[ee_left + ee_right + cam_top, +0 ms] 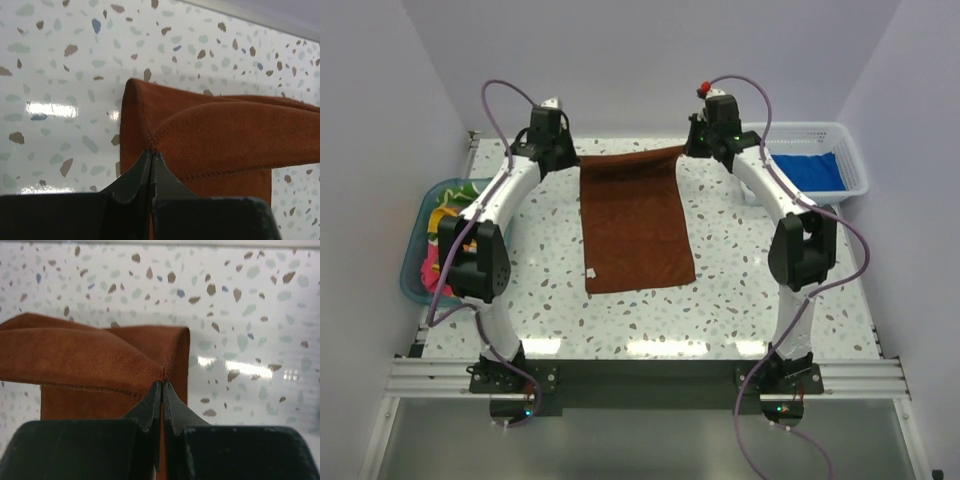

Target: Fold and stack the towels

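**A:** Where is your left gripper holding?

**B:** Upper left of centre in the top view. Your left gripper [570, 158] is clenched on the far left corner of the rust brown towel [635, 225]. In your left wrist view the two black fingertips meet in a point at the stitched hem, with the cloth pinched between them.

**A:** And the other one?

**B:** Your right gripper [692, 150] mirrors it, upper right of centre, clamped on the far right corner. Your right wrist view shows the jaws pressed together with the hem caught at their tips.

**A:** How does the towel lie?

**B:** Its far edge is lifted off the table [750, 280] and sags a little between your two grippers. From there the cloth runs toward the bottom of the frame and lies flat on the speckled top, in the middle between your arms. A small white tag [590, 272] sits at its lower left corner.

**A:** Any other towels in your view?

**B:** A blue towel [808, 172] lies inside the white mesh basket [857, 165] at the upper right, just beside your right arm. At the left edge the teal tub [412, 270] holds patterned towels [445, 215] in green, yellow and pink. Your left arm covers part of them, so you cannot tell how many are there.
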### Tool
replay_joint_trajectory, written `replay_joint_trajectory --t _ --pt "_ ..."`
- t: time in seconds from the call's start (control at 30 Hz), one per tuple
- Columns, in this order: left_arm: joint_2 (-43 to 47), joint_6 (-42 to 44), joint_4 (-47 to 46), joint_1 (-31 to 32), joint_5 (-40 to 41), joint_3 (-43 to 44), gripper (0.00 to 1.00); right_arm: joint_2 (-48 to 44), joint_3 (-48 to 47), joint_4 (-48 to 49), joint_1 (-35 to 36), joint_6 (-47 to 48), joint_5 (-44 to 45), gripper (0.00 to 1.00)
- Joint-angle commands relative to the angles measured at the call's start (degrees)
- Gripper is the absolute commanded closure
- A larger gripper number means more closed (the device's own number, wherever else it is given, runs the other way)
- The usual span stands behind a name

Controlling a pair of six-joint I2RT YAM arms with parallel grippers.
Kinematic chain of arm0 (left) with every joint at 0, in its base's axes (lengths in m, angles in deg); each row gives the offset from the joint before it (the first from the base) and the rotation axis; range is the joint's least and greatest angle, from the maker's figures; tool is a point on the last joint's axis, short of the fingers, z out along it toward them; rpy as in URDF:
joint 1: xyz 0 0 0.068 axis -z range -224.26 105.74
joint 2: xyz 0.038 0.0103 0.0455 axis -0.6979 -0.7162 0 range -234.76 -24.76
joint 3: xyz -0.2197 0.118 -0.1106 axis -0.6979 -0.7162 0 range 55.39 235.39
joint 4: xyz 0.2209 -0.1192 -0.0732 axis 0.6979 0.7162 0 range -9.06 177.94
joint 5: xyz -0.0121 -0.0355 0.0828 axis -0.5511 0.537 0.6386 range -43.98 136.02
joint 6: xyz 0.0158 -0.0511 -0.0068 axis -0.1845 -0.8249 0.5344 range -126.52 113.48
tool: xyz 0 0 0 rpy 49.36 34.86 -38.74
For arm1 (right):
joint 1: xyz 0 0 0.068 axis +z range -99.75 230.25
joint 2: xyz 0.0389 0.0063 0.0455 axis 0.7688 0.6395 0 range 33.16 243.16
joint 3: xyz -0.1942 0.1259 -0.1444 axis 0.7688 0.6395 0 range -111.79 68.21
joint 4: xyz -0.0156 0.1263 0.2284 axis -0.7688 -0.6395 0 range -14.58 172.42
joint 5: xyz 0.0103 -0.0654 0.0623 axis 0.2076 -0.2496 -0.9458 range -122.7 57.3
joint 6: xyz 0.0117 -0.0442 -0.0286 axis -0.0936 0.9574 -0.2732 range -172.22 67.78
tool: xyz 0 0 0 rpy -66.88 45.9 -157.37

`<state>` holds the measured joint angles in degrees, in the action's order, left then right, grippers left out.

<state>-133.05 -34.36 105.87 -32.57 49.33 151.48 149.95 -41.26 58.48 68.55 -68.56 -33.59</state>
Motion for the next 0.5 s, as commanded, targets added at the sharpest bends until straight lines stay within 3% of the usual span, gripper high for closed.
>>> replay_joint_trajectory --t 0.0,0.17,0.47 --pt "5.8 -0.64 1.88 -0.17 -4.35 -6.06 1.0 -6.92 5.57 -4.17 -0.11 1.4 -1.84 1.0" --pt "12.91 -1.17 5.48 -0.17 -8.05 -16.09 1.0 -12.81 17.68 -8.04 -0.2 -0.97 -3.86 1.0" --pt "25.14 -3.01 1.98 1.5 -9.46 -37.02 0.98 -23.8 36.15 -6.91 0.94 -2.29 -7.64 1.0"
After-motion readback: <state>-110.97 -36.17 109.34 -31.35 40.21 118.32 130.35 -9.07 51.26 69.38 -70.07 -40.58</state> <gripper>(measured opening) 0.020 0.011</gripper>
